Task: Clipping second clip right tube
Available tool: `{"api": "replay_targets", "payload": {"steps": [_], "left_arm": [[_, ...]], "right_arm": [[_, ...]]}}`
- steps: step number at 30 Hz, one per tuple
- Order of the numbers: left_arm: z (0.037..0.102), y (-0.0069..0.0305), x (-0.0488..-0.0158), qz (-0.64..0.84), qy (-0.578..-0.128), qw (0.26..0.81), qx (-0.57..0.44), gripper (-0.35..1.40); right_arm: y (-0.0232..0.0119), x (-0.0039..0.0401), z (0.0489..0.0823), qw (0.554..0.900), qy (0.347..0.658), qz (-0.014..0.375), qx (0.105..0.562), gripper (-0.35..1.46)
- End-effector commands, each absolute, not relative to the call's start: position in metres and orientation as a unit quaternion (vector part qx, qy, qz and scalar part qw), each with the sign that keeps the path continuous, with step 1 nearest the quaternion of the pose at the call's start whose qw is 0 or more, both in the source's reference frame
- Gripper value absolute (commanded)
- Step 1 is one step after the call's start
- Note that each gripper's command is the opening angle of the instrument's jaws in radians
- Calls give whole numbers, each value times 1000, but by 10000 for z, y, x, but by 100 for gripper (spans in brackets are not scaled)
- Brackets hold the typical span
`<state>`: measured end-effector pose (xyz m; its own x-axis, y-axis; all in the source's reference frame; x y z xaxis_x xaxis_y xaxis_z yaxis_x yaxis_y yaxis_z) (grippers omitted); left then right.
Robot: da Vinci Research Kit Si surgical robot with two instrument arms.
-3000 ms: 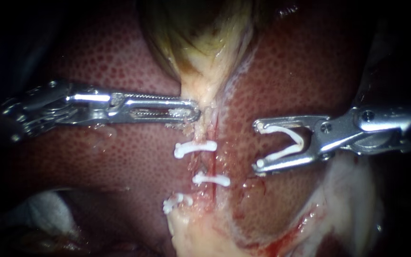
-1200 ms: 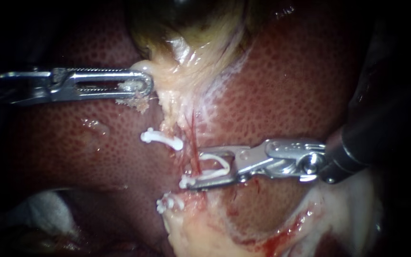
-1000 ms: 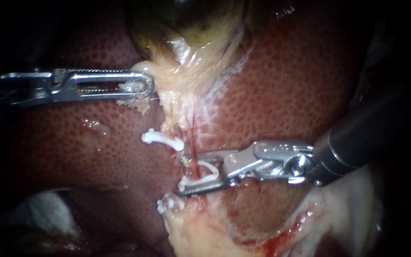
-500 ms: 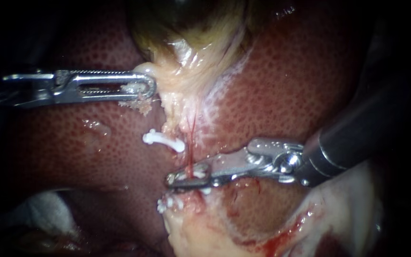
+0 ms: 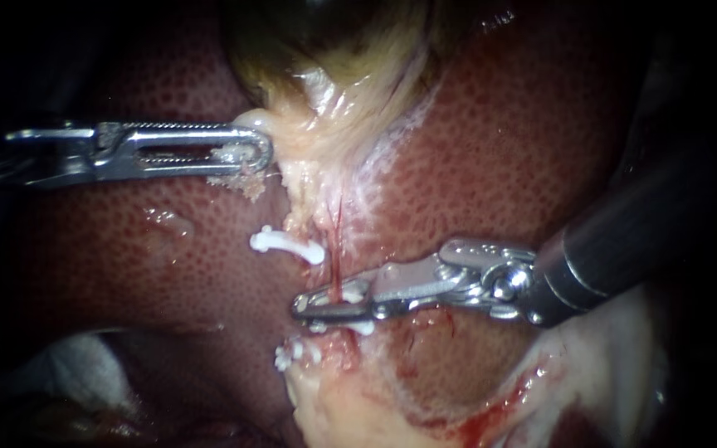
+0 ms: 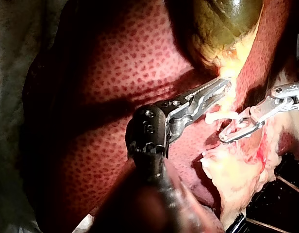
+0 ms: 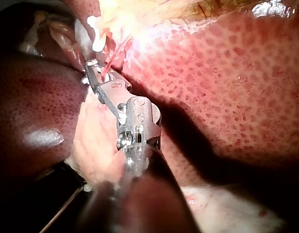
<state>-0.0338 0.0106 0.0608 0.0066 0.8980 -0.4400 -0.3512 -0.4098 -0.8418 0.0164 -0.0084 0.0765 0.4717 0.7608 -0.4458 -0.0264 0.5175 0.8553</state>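
My right instrument [image 5: 304, 306] reaches in across the thin red right tube [image 5: 336, 241], its jaws shut on a white clip [image 5: 350, 292] around that tube. A white clip [image 5: 285, 245] sits just above on the pale strand, and another clip [image 5: 293, 355] lies below. My left instrument [image 5: 260, 153] is shut on pale tissue at the gallbladder [image 5: 334, 50] neck and holds it to the left. In the right wrist view the jaws [image 7: 91, 69] straddle the red tube [image 7: 113, 61]. The left wrist view shows both instruments [image 6: 220, 87] [image 6: 235, 130].
Mottled red liver [image 5: 508, 141] surrounds the strand on both sides. Pale fatty tissue [image 5: 350, 406] with some blood lies below the clips. White gauze [image 5: 85, 365] shows at the lower left. The right instrument's dark shaft [image 5: 624, 241] crosses the right side.
The left instrument pulled the gallbladder neck leftward. The right instrument came in with an open clip, passed it over the red tube and closed; in the last half second it barely moved.
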Motion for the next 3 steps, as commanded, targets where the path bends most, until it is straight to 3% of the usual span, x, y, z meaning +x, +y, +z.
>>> {"api": "replay_targets", "payload": {"steps": [1,3], "left_arm": [[609,106,-338,655,-261,477,-525,-35],[609,106,-338,655,-261,477,-525,-35]], "right_arm": [[-84,164,765,750,442,262,416,-35],[-84,163,765,751,442,263,415,-35]]}}
